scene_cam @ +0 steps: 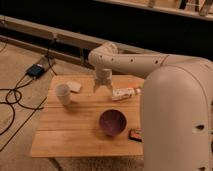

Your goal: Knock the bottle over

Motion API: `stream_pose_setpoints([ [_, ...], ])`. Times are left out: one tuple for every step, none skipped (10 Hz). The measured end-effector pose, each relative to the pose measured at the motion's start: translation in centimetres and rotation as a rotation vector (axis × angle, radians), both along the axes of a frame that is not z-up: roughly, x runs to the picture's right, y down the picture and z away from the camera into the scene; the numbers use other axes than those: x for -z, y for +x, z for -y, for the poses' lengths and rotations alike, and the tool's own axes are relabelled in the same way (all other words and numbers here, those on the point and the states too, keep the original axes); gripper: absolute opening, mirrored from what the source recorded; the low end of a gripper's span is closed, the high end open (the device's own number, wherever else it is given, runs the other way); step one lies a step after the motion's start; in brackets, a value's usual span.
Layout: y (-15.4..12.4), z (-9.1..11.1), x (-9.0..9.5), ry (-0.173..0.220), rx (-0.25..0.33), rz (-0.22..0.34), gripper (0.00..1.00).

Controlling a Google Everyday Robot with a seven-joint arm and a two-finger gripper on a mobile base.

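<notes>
Now lying on its side on the wooden surface point(75, 135): the bottle point(124, 93), near the far right part, cap end seemingly toward the right, close against the big white robot body point(175, 125). Just left of it, hovering well above the boards, the gripper point(102, 88), pointing down from the curved arm point(125, 59); jaws apart, holding nothing, with a gap between them and the bottle. Farther left, a white cup point(63, 94) standing upright, with a small pale flat object point(75, 86) just behind it. Nearer the front, a purple bowl point(112, 122), and beside its right rim a small dark thing point(135, 134), hard to identify. On the floor at left, black cables point(12, 100).
</notes>
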State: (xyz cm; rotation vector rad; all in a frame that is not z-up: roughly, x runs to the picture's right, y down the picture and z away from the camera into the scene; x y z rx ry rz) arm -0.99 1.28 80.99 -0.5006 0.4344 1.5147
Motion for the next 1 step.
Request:
stream_pose_setpoints([
  [0.01, -0.01, 0.0, 0.0, 0.0, 0.0, 0.65],
])
